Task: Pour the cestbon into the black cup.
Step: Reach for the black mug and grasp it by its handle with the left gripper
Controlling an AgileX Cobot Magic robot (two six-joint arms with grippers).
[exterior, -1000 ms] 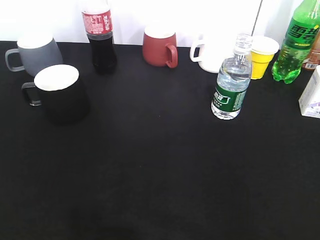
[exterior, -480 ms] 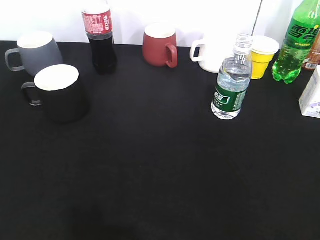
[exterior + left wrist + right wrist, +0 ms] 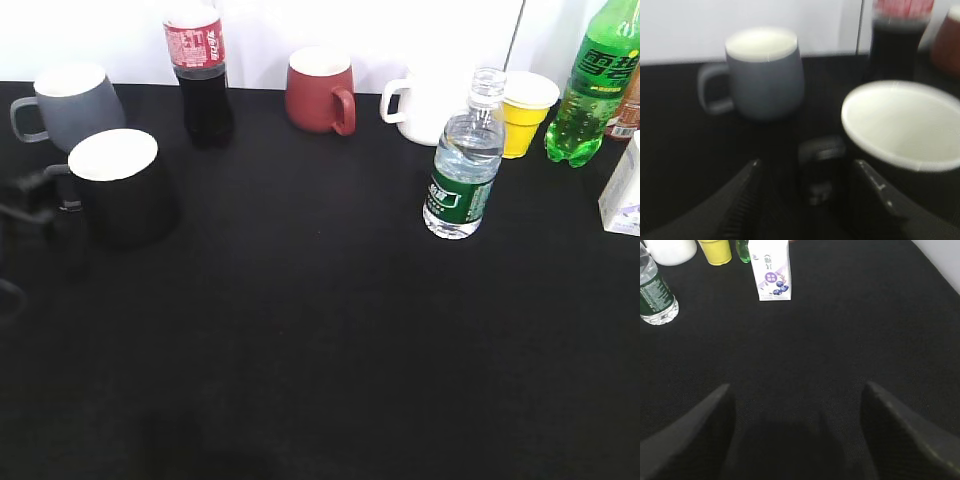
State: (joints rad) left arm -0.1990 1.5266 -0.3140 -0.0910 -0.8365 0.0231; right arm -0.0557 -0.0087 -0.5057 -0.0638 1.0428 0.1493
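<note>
A matte black tabletop (image 3: 320,340) meets a white wall (image 3: 430,30) along its far edge; both grippers' jaws are apart, holding nothing.

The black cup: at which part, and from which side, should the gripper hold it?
Probably the loop handle of the black cup, approached from the cup's left: the handle sticks out there, and the open left gripper already straddles it.

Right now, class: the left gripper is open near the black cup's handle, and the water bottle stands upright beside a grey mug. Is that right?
One detail is wrong. In the exterior view the water bottle stands upright by the white mug and yellow cup. The grey mug sits behind the black cup, where the left gripper is open near the handle.
</note>
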